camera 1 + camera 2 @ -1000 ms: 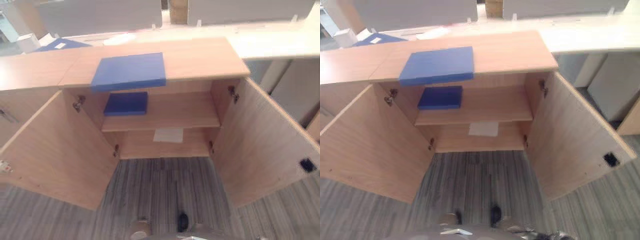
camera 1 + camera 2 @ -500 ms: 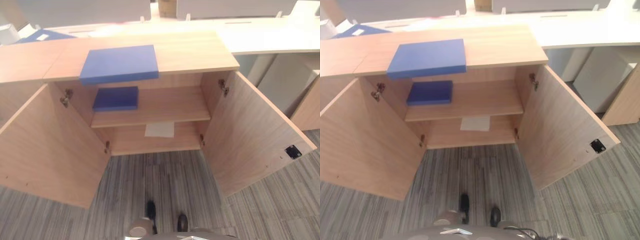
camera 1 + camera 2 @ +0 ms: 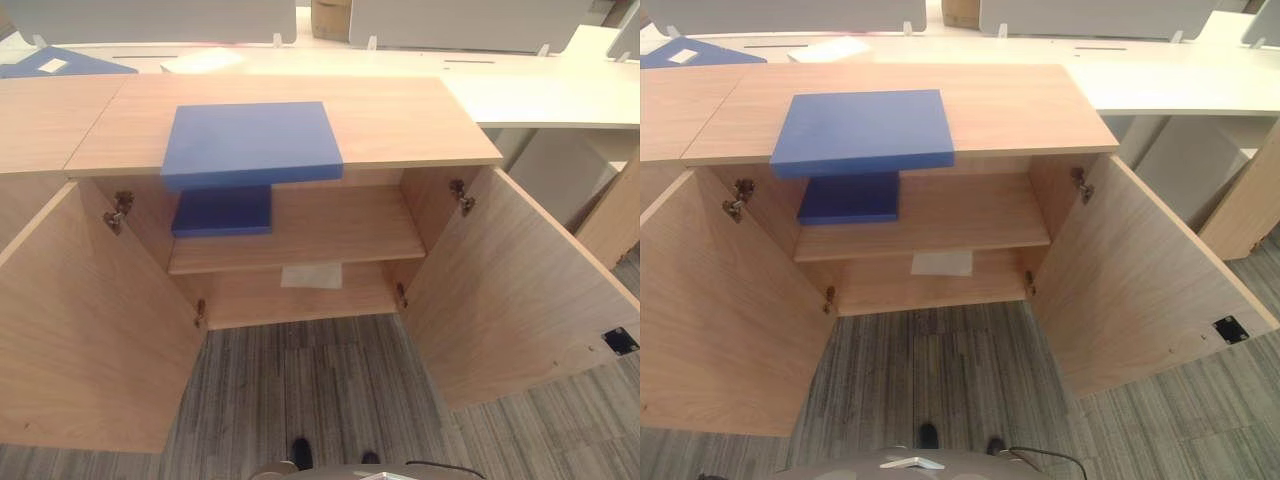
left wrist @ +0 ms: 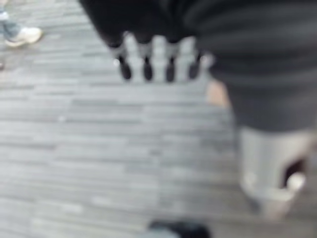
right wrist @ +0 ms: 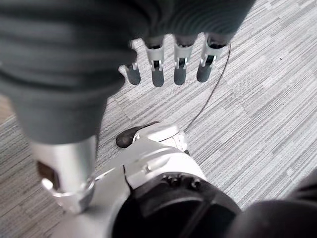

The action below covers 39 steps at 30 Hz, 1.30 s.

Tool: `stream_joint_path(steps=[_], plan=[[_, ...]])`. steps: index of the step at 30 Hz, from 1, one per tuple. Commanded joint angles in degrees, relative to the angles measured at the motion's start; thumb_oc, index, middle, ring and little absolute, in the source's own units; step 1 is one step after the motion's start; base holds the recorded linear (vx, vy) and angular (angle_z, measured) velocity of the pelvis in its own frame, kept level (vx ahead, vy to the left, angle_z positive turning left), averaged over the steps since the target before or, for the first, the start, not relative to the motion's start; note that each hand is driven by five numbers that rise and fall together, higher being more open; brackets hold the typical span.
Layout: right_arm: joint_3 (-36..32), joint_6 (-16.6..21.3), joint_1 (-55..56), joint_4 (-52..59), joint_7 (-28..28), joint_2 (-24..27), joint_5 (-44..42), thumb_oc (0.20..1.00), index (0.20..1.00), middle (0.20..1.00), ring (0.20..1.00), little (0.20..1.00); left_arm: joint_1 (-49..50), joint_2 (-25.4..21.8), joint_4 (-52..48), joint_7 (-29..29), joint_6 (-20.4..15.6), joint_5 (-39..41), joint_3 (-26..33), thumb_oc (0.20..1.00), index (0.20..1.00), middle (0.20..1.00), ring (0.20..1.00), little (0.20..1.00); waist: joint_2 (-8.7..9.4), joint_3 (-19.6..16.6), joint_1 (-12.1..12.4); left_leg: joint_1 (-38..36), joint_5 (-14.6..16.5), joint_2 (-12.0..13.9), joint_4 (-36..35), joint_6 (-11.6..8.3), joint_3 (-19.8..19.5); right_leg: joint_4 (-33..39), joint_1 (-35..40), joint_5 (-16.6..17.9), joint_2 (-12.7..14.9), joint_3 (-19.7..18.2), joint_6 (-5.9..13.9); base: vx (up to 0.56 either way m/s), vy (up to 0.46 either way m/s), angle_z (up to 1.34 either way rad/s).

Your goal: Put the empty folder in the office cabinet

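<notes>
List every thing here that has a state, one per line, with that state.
Office cabinet: both doors swung wide open.
Blue folder on the cabinet top: closed, lying flat, front edge overhanging.
Second blue folder: closed, flat on the upper shelf.
White sheet: flat on the lower shelf.
Left robot hand: open, empty.
Right robot hand: open, empty.

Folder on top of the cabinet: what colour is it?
Plain blue folder, clearest in the left eye view.
</notes>
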State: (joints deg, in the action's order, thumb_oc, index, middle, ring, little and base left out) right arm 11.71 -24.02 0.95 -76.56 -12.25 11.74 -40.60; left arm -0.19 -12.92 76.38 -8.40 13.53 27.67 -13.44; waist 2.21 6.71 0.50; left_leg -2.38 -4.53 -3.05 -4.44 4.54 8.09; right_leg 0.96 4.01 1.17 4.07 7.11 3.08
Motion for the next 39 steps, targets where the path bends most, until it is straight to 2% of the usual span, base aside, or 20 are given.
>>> stream_joint_path(steps=[1,5,7,8,9,10,12,15,20,24,26,28,31,37,39], plan=[[1.2,-0.6,-2.2,0.6,-0.9,-0.7,-0.5,1.0,1.0,1.0,1.0,1.0,-0.2,-0.5,1.8,-1.7,1.5,-1.0,-0.2,1.0,1.0,1.0,1.0,1.0,-1.15,0.9,0.1,3.4,3.6,-0.2,-0.6,-0.87,-3.2,-3.1,-0.2,-1.0,2.2,-0.1,4.27,0.04,0.084,0.0],[0.8,-0.6,-2.6,0.8,-1.0,-0.6,0.4,1.0,1.0,1.0,1.0,1.0,-0.2,-0.7,1.5,-1.4,1.5,-0.5,-0.3,1.0,1.0,1.0,1.0,1.0,-1.47,0.7,0.8,4.1,3.6,-1.2,-0.6,0.15,-4.3,-7.2,-0.5,0.0,3.9,-0.3,4.16,0.03,0.105,-0.02],[0.8,-0.7,-2.9,1.3,-0.7,-0.5,0.0,1.0,1.0,1.0,1.0,1.0,0.0,-0.7,1.2,-1.6,1.4,-0.3,-0.5,1.0,1.0,1.0,1.0,1.0,-1.7,0.9,1.2,4.3,3.6,-1.9,-0.6,0.84,-4.5,-12.8,-1.9,3.2,6.2,0.5,4.18,0.01,0.161,0.05],[0.4,-0.8,-3.2,1.4,-0.5,-0.3,-0.3,1.0,1.0,1.0,1.0,1.0,0.4,-0.6,1.5,-1.6,1.1,-0.7,-0.3,1.0,1.0,1.0,1.0,1.0,-2.43,1.4,1.3,3.9,3.7,-2.0,-0.6,1.28,-4.9,-19.8,-4.4,5.8,8.3,1.8,3.98,0.03,0.197,0.13],[0.1,-0.9,-3.4,1.5,-0.4,-0.1,-0.4,1.0,1.0,1.0,1.0,1.0,0.6,-0.6,1.8,-1.5,0.7,-1.0,-0.1,1.0,1.0,1.0,1.0,1.0,-2.73,1.6,1.4,3.6,3.8,-2.1,-0.6,1.46,-5.0,-22.6,-6.0,6.8,9.4,2.4,3.96,0.04,0.188,0.12],[-0.2,-1.0,-3.4,1.5,-0.5,0.0,-0.1,1.0,1.0,1.0,1.0,1.0,0.7,-0.6,2.0,-1.4,0.4,-1.1,0.2,1.0,1.0,1.0,1.0,1.0,-2.95,1.9,1.4,3.2,4.0,-2.2,-0.6,1.55,-5.0,-24.3,-7.4,7.8,10.4,3.0,4.06,0.1,0.117,-0.03],[-0.5,-1.2,-3.0,1.5,-1.2,0.3,0.9,1.0,1.0,1.0,1.0,1.0,1.5,-1.3,2.3,-0.2,-0.2,-1.6,1.0,1.0,1.0,1.0,1.0,1.0,-3.24,2.6,0.9,1.2,4.8,-1.9,-0.6,1.06,-4.8,-22.8,-10.3,10.0,12.0,4.3,4.28,0.15,0.034,-0.06],[-0.2,-1.3,-2.0,1.3,-1.3,0.5,1.3,1.0,1.0,1.0,1.0,1.0,2.1,-2.5,1.1,0.2,0.6,-1.8,1.3,1.0,1.0,1.0,1.0,1.0,-2.23,3.6,-0.5,-1.9,7.1,-1.8,-0.6,0.27,-5.9,-13.8,-12.8,12.0,10.6,3.6,5.34,0.21,-0.124,0.22],[-1.2,-0.9,-1.0,-0.3,-2.0,0.1,2.3,1.0,1.0,1.0,1.0,1.0,1.4,-2.9,0.4,-0.3,1.3,-2.1,0.8,1.0,1.0,1.0,1.0,1.0,-1.2,4.4,-2.3,-5.2,9.8,-0.9,-0.6,-1.57,-8.0,1.6,-14.2,11.5,7.1,1.8,6.83,0.23,-0.144,0.33],[-1.5,-0.6,0.6,-1.0,-1.7,0.2,1.3,1.0,1.0,1.0,1.0,1.0,2.0,-2.9,-0.3,-0.8,1.7,-2.2,0.5,1.0,1.0,1.0,1.0,1.0,-0.24,3.4,-3.1,-6.7,11.0,-1.3,-0.6,-1.51,-9.1,3.9,-12.4,10.7,5.3,0.1,7.3,0.25,-0.106,0.39],[-1.5,-0.6,0.6,-1.0,-1.7,0.2,1.3,1.0,1.0,1.0,1.0,1.0,2.0,-2.9,-0.3,-0.8,1.7,-2.2,0.5,1.0,1.0,1.0,1.0,1.0,-0.24,3.4,-3.1,-6.7,11.0,-1.3,-0.6,-1.51,-9.1,3.9,-12.4,10.7,5.3,0.1,7.3,0.1,-0.046,0.45],[-1.9,0.6,0.8,-0.6,-1.6,0.7,1.0,1.0,1.0,1.0,1.0,1.0,3.2,-2.7,-0.9,0.7,3.2,-4.8,1.2,1.0,1.0,1.0,1.0,1.0,-0.06,2.1,-3.0,-7.5,10.7,-0.5,-0.6,-2.19,-8.0,4.0,-10.2,9.4,4.5,0.4,7.66,0.36,-0.166,0.65],[-1.8,0.7,0.3,0.7,-1.1,1.4,0.0,1.0,1.0,1.0,1.0,1.0,4.0,-2.4,-1.2,1.0,3.4,-4.5,1.0,1.0,1.0,1.0,1.0,1.0,0.06,1.6,-3.2,-8.0,10.9,0.1,-0.6,-2.5,-7.7,4.0,-9.0,8.9,3.8,0.0,7.22,0.23,-0.125,0.05],[-0.1,1.2,-0.2,3.9,-0.8,2.1,-1.0,1.0,1.0,1.0,1.0,1.0,4.9,-1.8,-3.4,0.4,1.9,-3.4,-0.2,1.0,1.0,1.0,1.0,1.0,0.41,1.9,-3.4,-8.1,10.6,1.1,-0.6,-2.98,-7.2,4.0,-8.0,8.7,2.3,-1.5,6.1,0.14,-0.102,0.02],[0.9,1.4,-0.5,5.3,-0.5,2.9,-1.9,1.0,1.0,1.0,1.0,1.0,4.5,-2.0,-5.3,0.6,-0.7,-2.7,-1.1,1.0,1.0,1.0,1.0,1.0,0.29,2.5,-3.6,-7.4,10.1,1.4,-0.6,-3.23,-7.4,4.0,-8.8,9.0,1.7,-2.0,5.79,0.04,-0.046,-0.14]])
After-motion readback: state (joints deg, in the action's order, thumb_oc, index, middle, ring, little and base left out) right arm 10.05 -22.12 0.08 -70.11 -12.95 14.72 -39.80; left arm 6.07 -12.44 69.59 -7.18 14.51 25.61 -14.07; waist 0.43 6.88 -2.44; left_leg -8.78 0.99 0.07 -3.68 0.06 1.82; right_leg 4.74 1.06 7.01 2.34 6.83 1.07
